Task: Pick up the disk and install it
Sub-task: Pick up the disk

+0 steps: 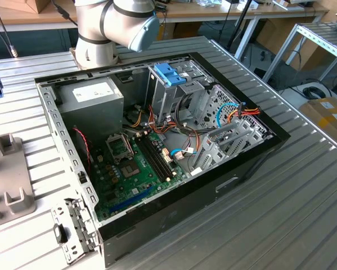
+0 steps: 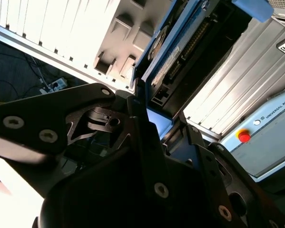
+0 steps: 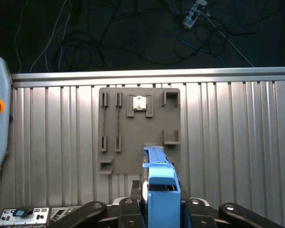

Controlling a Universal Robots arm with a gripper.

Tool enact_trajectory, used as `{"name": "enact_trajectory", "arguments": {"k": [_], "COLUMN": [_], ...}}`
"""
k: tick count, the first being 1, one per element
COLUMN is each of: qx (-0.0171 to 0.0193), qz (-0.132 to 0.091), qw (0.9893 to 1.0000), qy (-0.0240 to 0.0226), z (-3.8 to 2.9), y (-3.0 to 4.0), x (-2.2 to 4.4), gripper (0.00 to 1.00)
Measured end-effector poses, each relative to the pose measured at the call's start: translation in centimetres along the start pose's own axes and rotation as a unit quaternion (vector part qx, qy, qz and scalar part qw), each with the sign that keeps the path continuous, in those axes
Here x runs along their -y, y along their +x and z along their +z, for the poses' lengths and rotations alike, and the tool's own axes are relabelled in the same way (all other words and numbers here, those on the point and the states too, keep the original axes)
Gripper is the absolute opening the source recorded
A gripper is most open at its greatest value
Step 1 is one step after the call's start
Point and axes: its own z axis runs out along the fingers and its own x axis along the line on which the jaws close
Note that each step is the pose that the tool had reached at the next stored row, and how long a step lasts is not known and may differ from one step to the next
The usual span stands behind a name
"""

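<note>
Starting at the exterior view's left, I see a grey fixture plate (image 1: 10, 185) lying flat on the ribbed metal table (image 1: 303, 197). Just beside it, nearer to the camera, is a small metal bracket (image 1: 72, 230). Next comes the open computer case (image 1: 55, 129), lying on its side. Inside it, the grey power supply (image 1: 95, 95) sits in the far corner and the green motherboard (image 1: 134, 174) is nearer to the camera. Toward the exterior view's right stands the metal drive cage (image 1: 179, 95) with a blue handle (image 1: 171, 74) on top. Orange and red cables (image 1: 244, 109) hang at the end of the case on the exterior view's right. My arm (image 1: 117, 22) rises behind the case at the far edge of the table.

My gripper (image 3: 161, 213) is clamped on the disk (image 3: 162, 190). In the first wrist view its blue frame stands edge-on between the two black fingers (image 3: 128, 213), with the fixture plate (image 3: 137, 142) behind it. A small square chip (image 3: 139, 103) sits in one pocket of this plate. In the second wrist view the disk (image 2: 175, 57) reaches out from the gripper (image 2: 163, 126), held by one end, and its connector edge faces the camera. A grey pendant (image 2: 266, 142) with a red button (image 2: 244, 136) lies on the table. The disk does not touch the plate.
</note>
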Motion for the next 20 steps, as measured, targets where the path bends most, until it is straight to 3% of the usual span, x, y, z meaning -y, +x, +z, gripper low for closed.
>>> {"name": "enact_trajectory", "arguments": {"k": [4, 8, 15, 20], "qx": [0.0037, 0.0099, 0.016, 0.0181], "qz": [0.0, -0.001, -0.001, -0.001], "qw": [1.0, 1.0, 0.9999, 0.9998], "qy": [-0.0003, -0.001, -0.0026, -0.0036], "z": [-0.03, -0.06, -0.14, -0.18], "y": [0.8, 1.62, 3.04, 3.59], "x": [0.24, 0.55, 1.38, 1.92], "gripper": [0.37, 0.37, 0.37, 0.37]}}
